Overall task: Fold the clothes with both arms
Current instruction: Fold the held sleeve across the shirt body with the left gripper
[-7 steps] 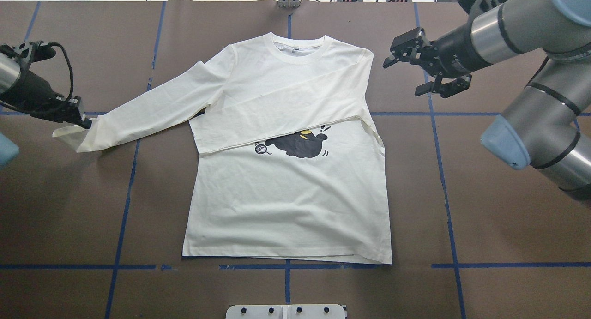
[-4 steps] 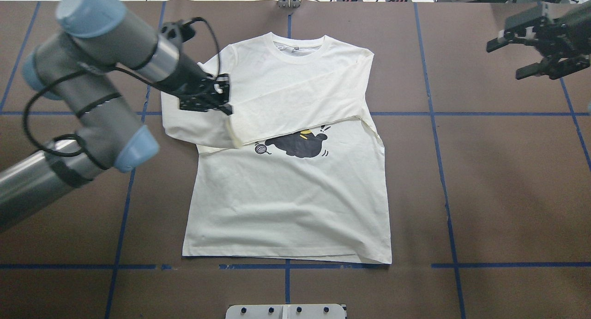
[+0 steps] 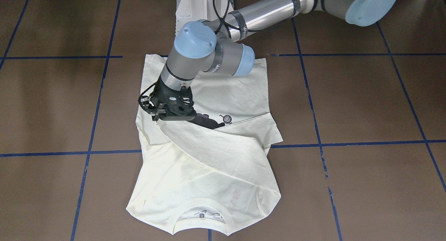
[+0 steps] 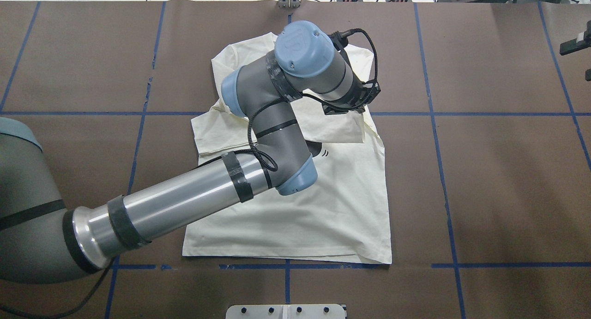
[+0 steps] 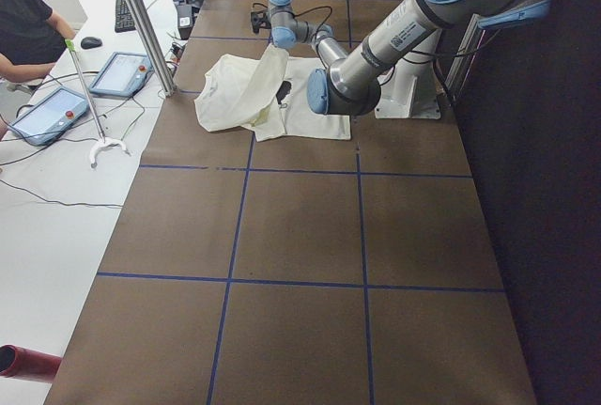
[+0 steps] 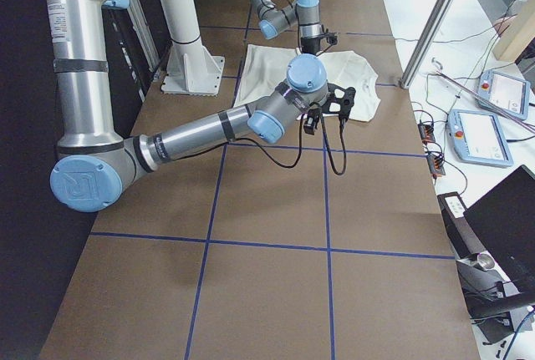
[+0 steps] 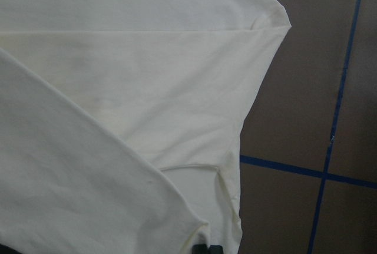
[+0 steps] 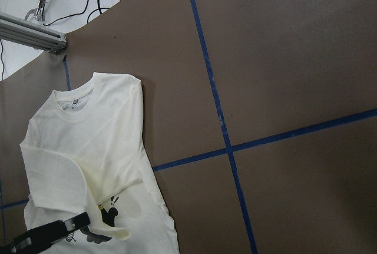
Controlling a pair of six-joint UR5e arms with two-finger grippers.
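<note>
1. Sleeve (image 3: 209, 147) cuff is clamped in the left gripper (image 3: 159, 117). The jaws are pinched tight on the fabric, and the left wrist view shows the cuff end right at the dark fingertips.
2. That sleeve runs slanted across the chest of the T-shirt (image 4: 323, 208), from the shoulder on the robot's left over to the opposite side. In the left side view it looks lifted a bit off the body.
3. Shirt lies print up in the middle of the table (image 4: 485, 171), with the neckline (image 3: 200, 208) away from the robot and the hem toward it.
4. Only the yarn ball (image 3: 227, 119) and a sliver of black cat peek out past the sleeve.
5. Right gripper (image 4: 574, 63) sits well apart from the shirt at the overhead's right edge, fingers spread and nothing between them.
6. Left arm (image 4: 184, 203) stretches right over the shirt, so from overhead its joints hide most of the gripper and chest.
7. Around it there's the white pedestal base (image 3: 188, 10), blue tape lines (image 4: 434, 113), and a person (image 5: 23, 24) at a side desk with tablets (image 5: 47, 114).
</note>
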